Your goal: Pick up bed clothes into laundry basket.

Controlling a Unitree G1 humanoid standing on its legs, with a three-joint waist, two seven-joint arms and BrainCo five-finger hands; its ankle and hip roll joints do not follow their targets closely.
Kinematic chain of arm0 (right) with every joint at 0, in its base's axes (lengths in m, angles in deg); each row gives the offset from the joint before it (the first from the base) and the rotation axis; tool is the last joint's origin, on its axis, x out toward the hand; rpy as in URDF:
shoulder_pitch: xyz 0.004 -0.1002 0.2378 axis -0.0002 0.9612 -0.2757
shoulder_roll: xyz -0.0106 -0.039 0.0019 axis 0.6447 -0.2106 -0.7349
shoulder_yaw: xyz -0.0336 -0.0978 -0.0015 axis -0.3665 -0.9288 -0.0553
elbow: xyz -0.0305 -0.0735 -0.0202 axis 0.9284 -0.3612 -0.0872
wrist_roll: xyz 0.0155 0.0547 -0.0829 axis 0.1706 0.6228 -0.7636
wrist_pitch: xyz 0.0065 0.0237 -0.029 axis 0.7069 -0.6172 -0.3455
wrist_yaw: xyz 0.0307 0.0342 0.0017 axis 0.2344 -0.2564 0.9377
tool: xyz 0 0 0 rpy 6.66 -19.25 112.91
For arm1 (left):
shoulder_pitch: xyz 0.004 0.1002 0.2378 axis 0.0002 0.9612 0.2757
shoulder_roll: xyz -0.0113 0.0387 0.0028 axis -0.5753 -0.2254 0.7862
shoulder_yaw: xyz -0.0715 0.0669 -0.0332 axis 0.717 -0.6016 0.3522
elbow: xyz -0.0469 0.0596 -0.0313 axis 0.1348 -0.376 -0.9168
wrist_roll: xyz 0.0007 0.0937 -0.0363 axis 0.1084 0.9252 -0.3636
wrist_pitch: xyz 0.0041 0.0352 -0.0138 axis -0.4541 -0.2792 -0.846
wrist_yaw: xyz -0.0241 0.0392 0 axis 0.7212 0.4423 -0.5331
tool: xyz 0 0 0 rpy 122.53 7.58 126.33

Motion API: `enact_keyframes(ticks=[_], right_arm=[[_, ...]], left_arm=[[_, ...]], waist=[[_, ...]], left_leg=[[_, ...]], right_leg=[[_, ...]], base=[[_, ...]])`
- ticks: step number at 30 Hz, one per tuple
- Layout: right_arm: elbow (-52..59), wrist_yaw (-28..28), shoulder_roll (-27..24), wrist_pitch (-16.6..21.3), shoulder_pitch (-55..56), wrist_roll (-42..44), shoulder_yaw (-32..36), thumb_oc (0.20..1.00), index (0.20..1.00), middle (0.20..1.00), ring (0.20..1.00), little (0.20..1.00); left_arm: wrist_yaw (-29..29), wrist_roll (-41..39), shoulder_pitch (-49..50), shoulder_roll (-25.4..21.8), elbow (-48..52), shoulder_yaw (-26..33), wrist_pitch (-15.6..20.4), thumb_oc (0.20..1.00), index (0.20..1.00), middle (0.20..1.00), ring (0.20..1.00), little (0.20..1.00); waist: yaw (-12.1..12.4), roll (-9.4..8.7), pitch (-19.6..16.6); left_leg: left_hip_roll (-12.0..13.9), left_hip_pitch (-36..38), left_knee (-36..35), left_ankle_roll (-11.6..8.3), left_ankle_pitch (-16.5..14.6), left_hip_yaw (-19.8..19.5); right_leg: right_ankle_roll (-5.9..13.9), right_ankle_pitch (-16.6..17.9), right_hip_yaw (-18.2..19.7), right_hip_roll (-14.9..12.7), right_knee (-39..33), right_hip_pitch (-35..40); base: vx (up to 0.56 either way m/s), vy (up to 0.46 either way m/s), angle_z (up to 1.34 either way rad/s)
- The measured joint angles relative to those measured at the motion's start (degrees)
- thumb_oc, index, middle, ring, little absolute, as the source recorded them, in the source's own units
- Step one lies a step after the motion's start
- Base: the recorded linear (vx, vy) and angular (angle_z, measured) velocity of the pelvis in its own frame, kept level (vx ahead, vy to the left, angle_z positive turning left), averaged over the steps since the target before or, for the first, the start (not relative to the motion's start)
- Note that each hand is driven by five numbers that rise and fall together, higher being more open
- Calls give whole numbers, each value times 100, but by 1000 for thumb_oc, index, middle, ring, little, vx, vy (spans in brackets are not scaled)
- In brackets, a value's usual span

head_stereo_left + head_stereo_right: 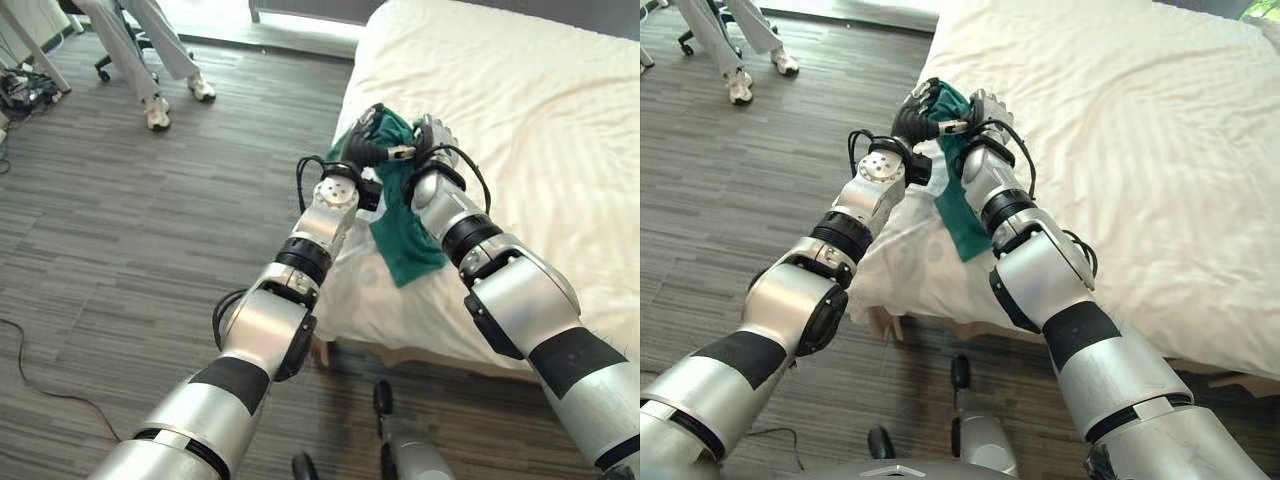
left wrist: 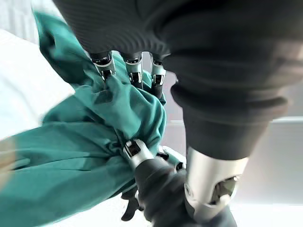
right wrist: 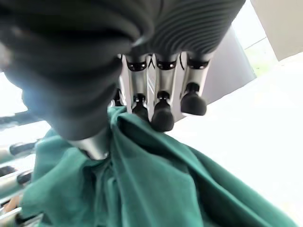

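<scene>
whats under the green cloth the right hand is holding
White bed sheet lies under the green cloth, whose lower end rests on the bed. Only the right hand grips its bunched top; anything beneath the bunch is covered.

Head stereo pair down over bed (image 1: 520, 110); wrist cams close-up on green cloth (image 2: 71, 156).

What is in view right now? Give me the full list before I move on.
Green garment: one, teal green, at the bed's near-left corner, bunched between both hands with one end resting on the bed.
Bed: one, white sheet, right of view.
Floor: grey wood planks, left of view.
Person: one, light trousers and white shoes, sitting far left.
Left hand: fingers open against the garment.
Right hand: gripping the garment.
</scene>
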Motion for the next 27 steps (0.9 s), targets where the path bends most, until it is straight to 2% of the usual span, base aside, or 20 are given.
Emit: enact_keyframes(ticks=[1, 2, 6, 15, 23, 25, 26, 27], right_arm=[[-4, 4, -1, 0, 8, 50, -3, 200, 200, 200, 200, 200], [-3, 25, -7, 2, 66, 195, 16, 200, 200, 200, 200, 200], [51, 96, 64, 100, 200, 319, -6, 200, 200, 200, 200, 200], [271, 199, 101, 290, 293, 421, -13, 200, 200, 200, 200, 200], [279, 201, 156, 471, 308, 619, 37, 200, 200, 200, 200, 200], [807, 225, 216, 485, 504, 826, 329, 200, 200, 200, 200, 200], [1045, 261, 238, 487, 611, 882, 452, 200, 200, 200, 200, 200], [1290, 321, 256, 493, 718, 948, 497, 200, 200, 200, 200, 200]], left_arm=[[-1, 8, 0, 5, -27, -25, 12, 1000, 1000, 1000, 1000, 1000], [-14, 193, -30, -88, -198, -334, 45, 1000, 1000, 1000, 1000, 1000], [-205, 528, -67, -284, -275, -623, 88, 1000, 1000, 1000, 1000, 1000], [-700, 790, -138, -672, -480, -901, 125, 1000, 1000, 1000, 1000, 1000], [-1214, 1383, -99, -1013, -476, -1352, -131, 1000, 1000, 1000, 1000, 1000], [-1403, 1542, -92, -1273, -382, -1546, -214, 1000, 1000, 1000, 1000, 1000], [-1437, 1652, -52, -1367, -345, -1657, -250, 922, 922, 922, 922, 922], [-1474, 1791, 54, -1466, -284, -1752, -251, 645, 645, 645, 645, 645]], waist=[[-9, -10, -34], [-58, -29, -123], [-124, -26, -172], [-35, 34, -245], [103, 128, -300], [79, 128, -300], [83, 130, -301], [59, 146, -311]], left_leg=[[-4, -6, 0, -2, -2, 11], [-2, -6, 0, -3, -3, 29], [1, -6, 1, -5, -5, 60], [58, -37, 1, -10, -5, 212], [75, -9, 1, -12, -5, 271], [69, 3, 1, -17, -9, 310], [69, 3, 1, -17, -9, 317], [71, 5, 1, -17, -9, 325]], right_leg=[[1, 0, 16, 4, 0, -17], [0, 0, 47, 19, 0, -29], [0, 0, 79, 35, 0, -48], [-51, 48, 209, 148, 0, -152], [-72, 63, 241, 178, -1, -149], [-74, 59, 303, 194, -1, -167], [-74, 60, 313, 198, -1, -169], [-74, 60, 320, 206, -1, -172]], base=[[6, 37, -20], [1, 8, -9], [-5, -2, -5], [13, -2, -9], [0, 0, -1], [-5, 1, -11], [-4, -2, -9], [0, -1, -7]])
